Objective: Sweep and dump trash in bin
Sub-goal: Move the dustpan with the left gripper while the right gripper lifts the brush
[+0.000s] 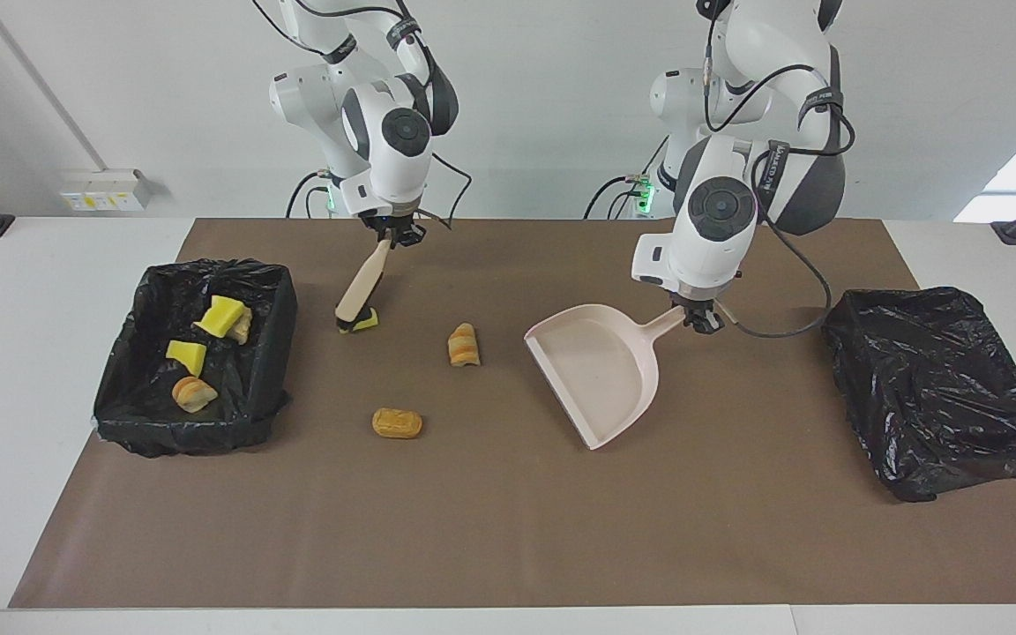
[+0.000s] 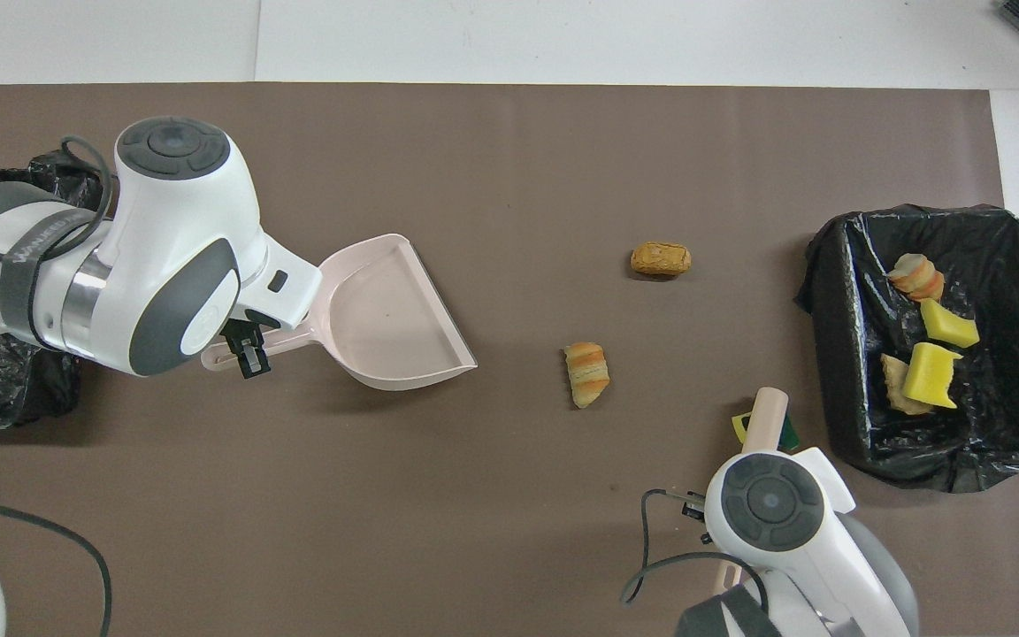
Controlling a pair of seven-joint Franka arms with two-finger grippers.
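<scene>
right gripper (image 1: 392,236) clamped on brush (image 1: 362,288), bristles on green-topped sponge (image 1: 363,321); left gripper (image 1: 700,317) clamped on dustpan (image 1: 601,370) handle.

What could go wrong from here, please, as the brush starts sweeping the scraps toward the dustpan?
1. The brush, in the right gripper, rests on the green-topped sponge, well away from the dustpan; a long push may roll the sponge off course.
2. The dustpan, held by the left gripper, has its mouth angled, so scraps may slip past it.
3. The striped bread piece lies between them and could be knocked aside.
</scene>
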